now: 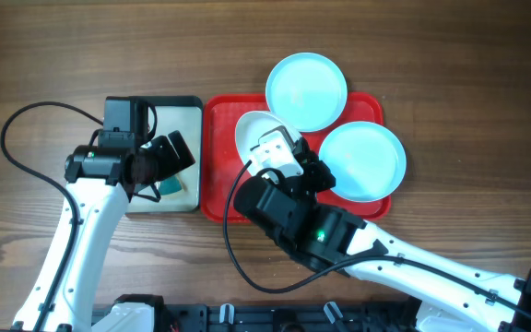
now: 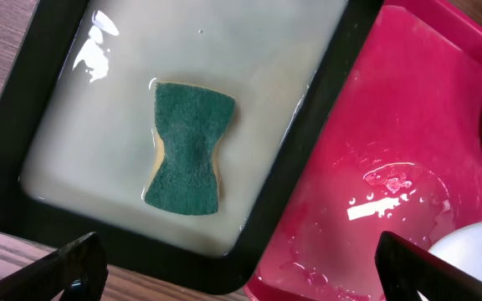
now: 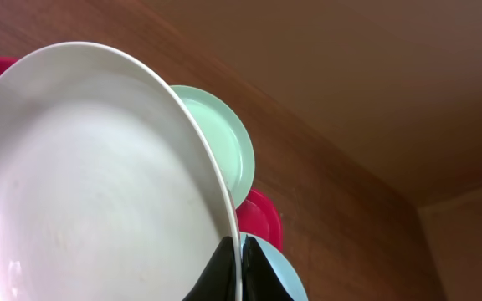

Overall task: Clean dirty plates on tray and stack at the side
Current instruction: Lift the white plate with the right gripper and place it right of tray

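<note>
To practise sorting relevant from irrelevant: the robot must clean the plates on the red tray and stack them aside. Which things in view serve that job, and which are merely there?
For the job: white plate, upper blue plate, lower blue plate, red tray, sponge, black tray holding it.

Merely there: black cable looping at the left.

The tray (image 2: 408, 125) looks glossy wet plastic, the sponge (image 2: 189, 146) rough, the white plate (image 3: 82, 192) smooth, the table (image 1: 63, 55) wood-grained.
</note>
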